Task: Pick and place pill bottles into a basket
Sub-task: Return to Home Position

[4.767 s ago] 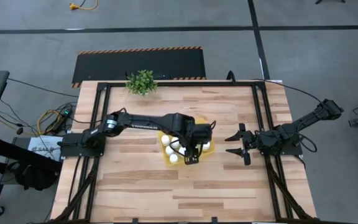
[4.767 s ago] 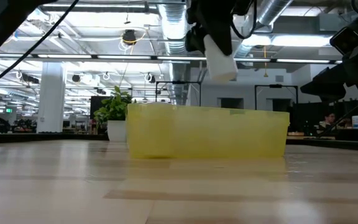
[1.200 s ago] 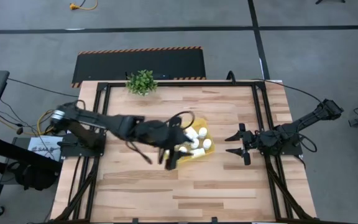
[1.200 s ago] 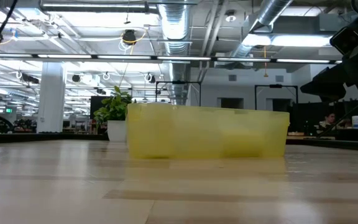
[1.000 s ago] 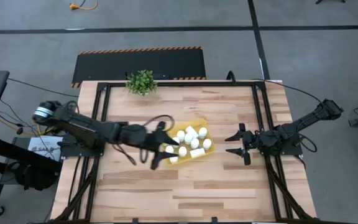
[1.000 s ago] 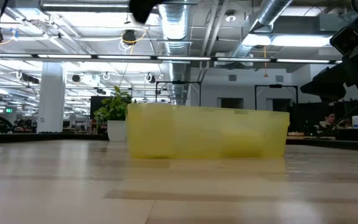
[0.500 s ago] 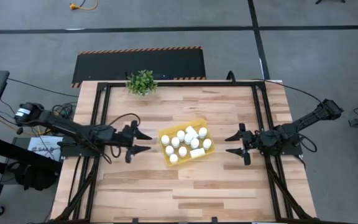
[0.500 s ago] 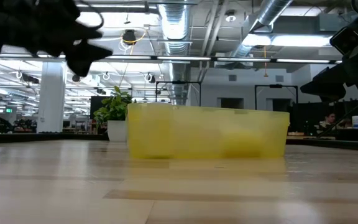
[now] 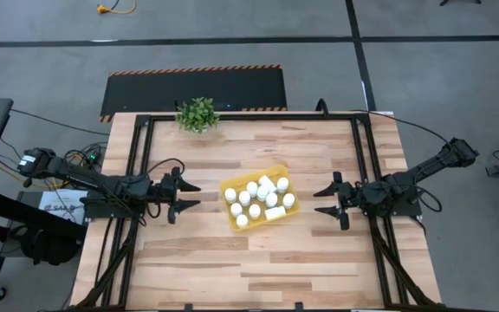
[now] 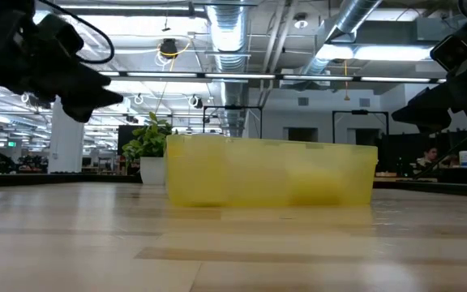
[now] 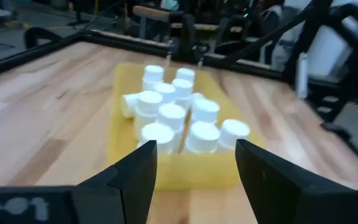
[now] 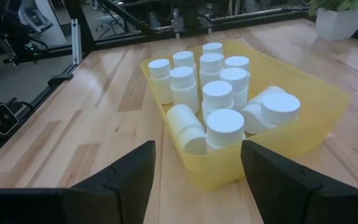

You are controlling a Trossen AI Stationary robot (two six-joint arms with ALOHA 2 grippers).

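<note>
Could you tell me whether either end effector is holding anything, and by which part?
Nothing is held: the left end effector and right end effector are open and empty.

Wooden table (image 9: 258, 260); yellow basket (image 10: 270, 174) stands mid-table; small potted plant (image 9: 197, 113) at its far edge.

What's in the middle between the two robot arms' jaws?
The shallow bright yellow plastic basket holding small white pill bottles sits between the left gripper and right gripper, seen in the high view.
</note>
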